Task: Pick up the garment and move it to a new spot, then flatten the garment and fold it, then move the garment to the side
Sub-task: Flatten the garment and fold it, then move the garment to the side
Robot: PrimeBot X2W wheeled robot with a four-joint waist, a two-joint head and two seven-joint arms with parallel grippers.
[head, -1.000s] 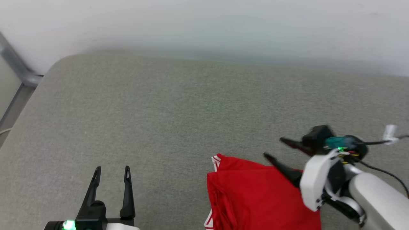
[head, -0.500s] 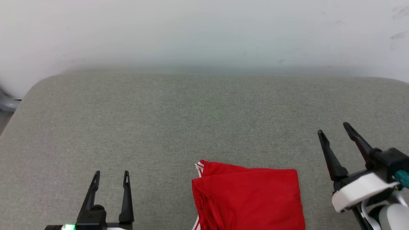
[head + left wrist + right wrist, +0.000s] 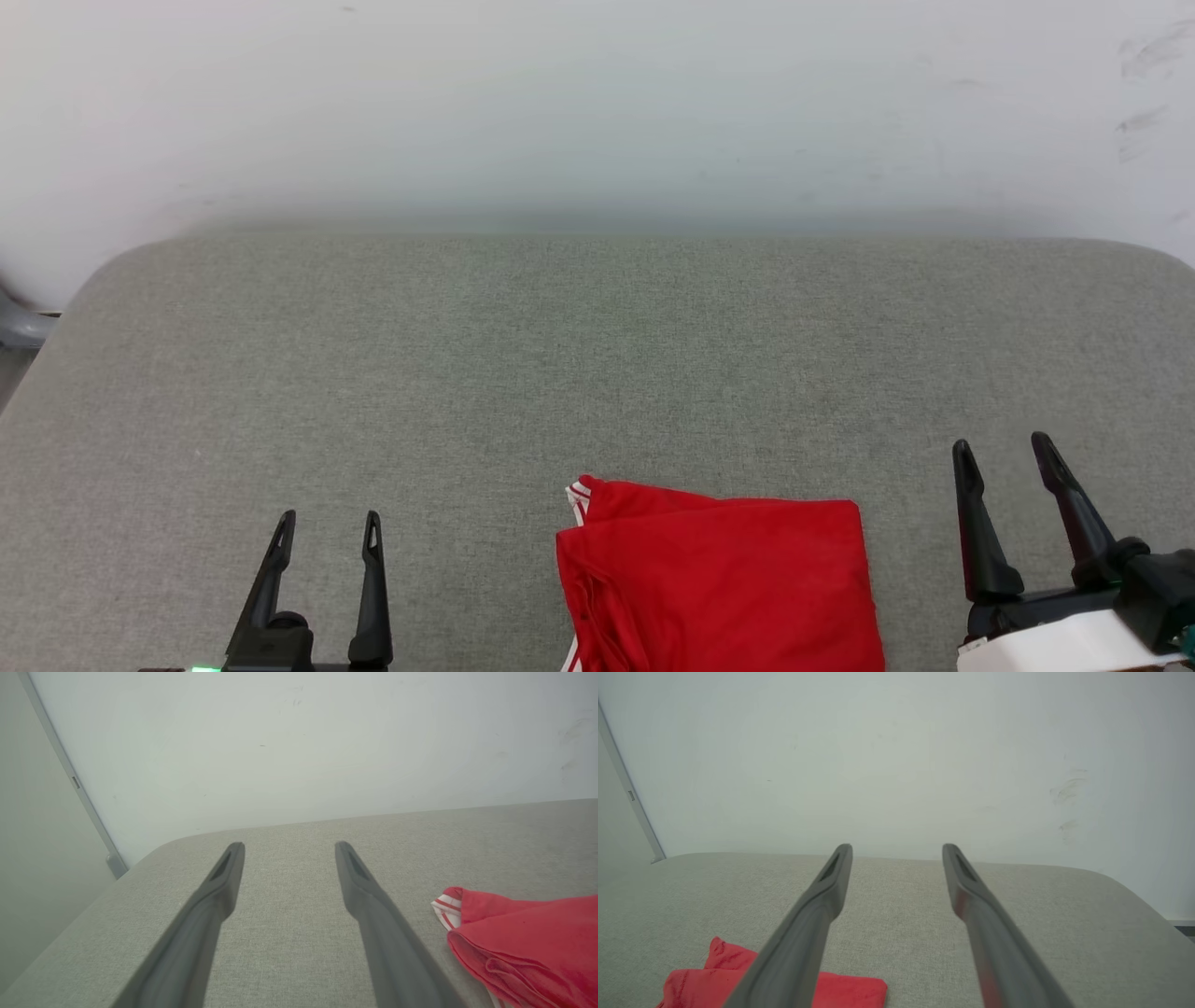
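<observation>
The garment (image 3: pixel 719 588) is a red shirt folded into a rough rectangle, lying on the grey padded surface (image 3: pixel 560 373) at the bottom centre-right of the head view. White-and-red striped trim peeks out at its upper left corner. It also shows in the left wrist view as the garment (image 3: pixel 523 938) and in the right wrist view as the garment (image 3: pixel 714 980). My left gripper (image 3: pixel 328 518) stands open at the lower left, well clear of the shirt. To the shirt's right, my right gripper (image 3: pixel 1002 446) is open and empty, apart from the cloth.
A pale wall (image 3: pixel 597 112) runs behind the padded surface. A grey metal rail (image 3: pixel 70 779) stands at the far left past the surface's rounded corner. The surface's right rounded corner (image 3: pixel 1125 882) drops off to the floor.
My right gripper, which was over the shirt's right edge a second ago, has pulled back to the right and higher, off the cloth. The camera has shifted. The left gripper holds still.
</observation>
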